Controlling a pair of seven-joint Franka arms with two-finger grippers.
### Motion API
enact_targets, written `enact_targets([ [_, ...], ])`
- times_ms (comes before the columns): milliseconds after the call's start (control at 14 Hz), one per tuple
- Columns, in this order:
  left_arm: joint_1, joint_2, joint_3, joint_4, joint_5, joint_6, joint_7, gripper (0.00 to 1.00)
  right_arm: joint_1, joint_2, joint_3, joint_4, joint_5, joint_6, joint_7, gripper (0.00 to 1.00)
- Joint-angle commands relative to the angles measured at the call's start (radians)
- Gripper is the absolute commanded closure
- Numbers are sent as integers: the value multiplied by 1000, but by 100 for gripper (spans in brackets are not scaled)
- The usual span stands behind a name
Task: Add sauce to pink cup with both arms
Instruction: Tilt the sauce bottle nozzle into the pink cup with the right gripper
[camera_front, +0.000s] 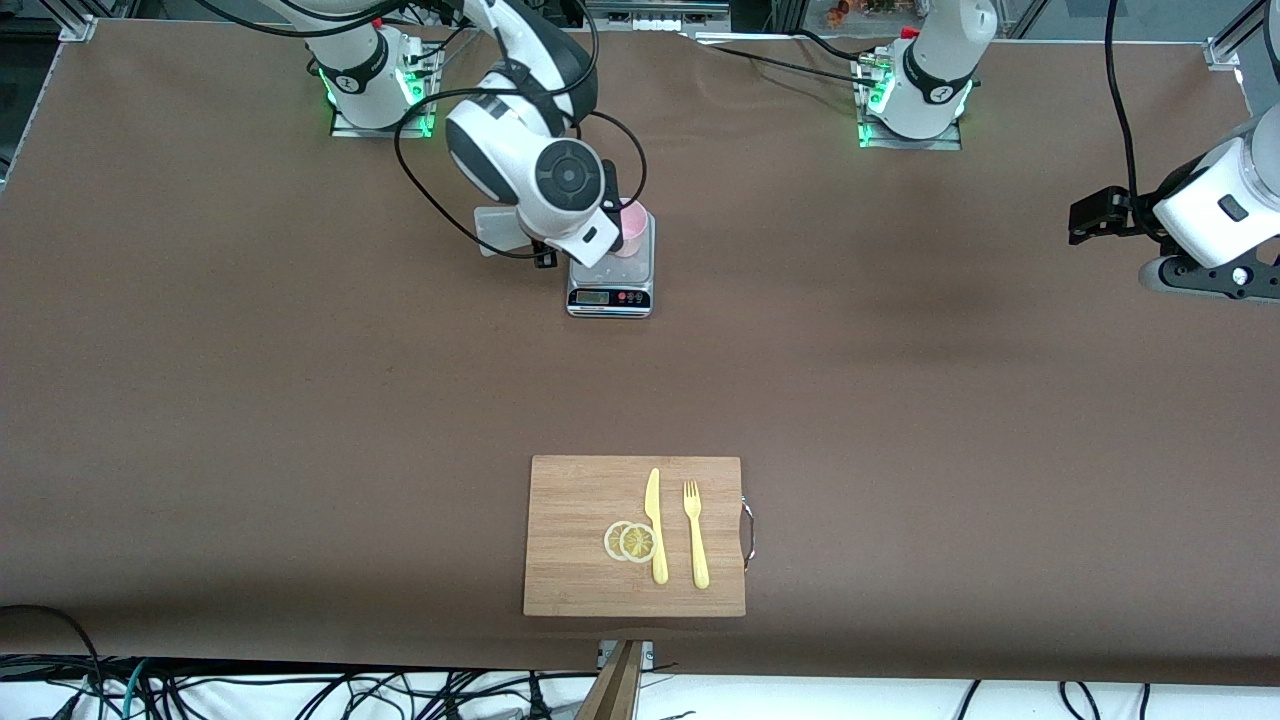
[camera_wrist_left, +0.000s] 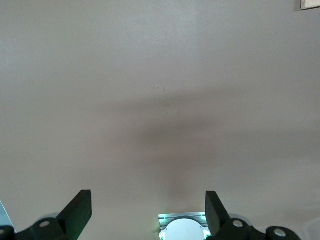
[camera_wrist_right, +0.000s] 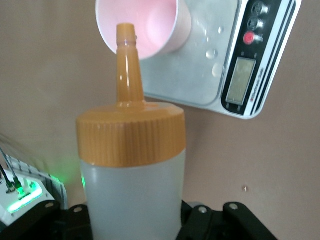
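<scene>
The pink cup (camera_front: 633, 228) (camera_wrist_right: 145, 25) stands on a small kitchen scale (camera_front: 610, 290) toward the right arm's end of the table. My right gripper (camera_wrist_right: 135, 220) is shut on the sauce bottle (camera_wrist_right: 132, 175), a whitish squeeze bottle with an orange cap. The bottle is tipped, with its nozzle (camera_wrist_right: 126, 55) pointing at the cup's open mouth. In the front view the right wrist hides the bottle's nozzle. My left gripper (camera_front: 1200, 278) (camera_wrist_left: 148, 205) waits open and empty above bare table at the left arm's end.
The scale's plate (camera_wrist_right: 200, 75) carries a few drops of liquid. A wooden cutting board (camera_front: 580, 540) near the front camera holds a yellow knife (camera_front: 655, 525), a yellow fork (camera_front: 695, 535) and two lemon slices (camera_front: 630, 541). Black cables loop round the right arm.
</scene>
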Motion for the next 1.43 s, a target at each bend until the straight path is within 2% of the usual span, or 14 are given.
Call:
enact_targets([
  [0, 8, 19, -3, 39, -7, -19, 20, 0, 49, -2, 4, 8, -75, -64, 71, 100],
  [287, 8, 19, -3, 39, -7, -19, 20, 0, 100, 3, 4, 8, -128, -95, 143, 100],
  [501, 8, 19, -3, 39, -7, -19, 20, 0, 123, 41, 4, 10, -178, -95, 197, 100],
  [788, 8, 19, -3, 39, -7, -19, 20, 0, 139, 57, 3, 11, -204, -93, 220, 100],
  [1074, 7, 19, -5, 39, -8, -19, 20, 0, 122, 58, 3, 53, -187, -93, 185, 100],
  [1218, 7, 19, -3, 39, -8, -19, 20, 0, 73, 58, 1, 63, -118, -86, 111, 100],
  [1361, 7, 19, -5, 39, -7, -19, 20, 0, 68, 57, 1, 70, -99, -81, 99, 100],
])
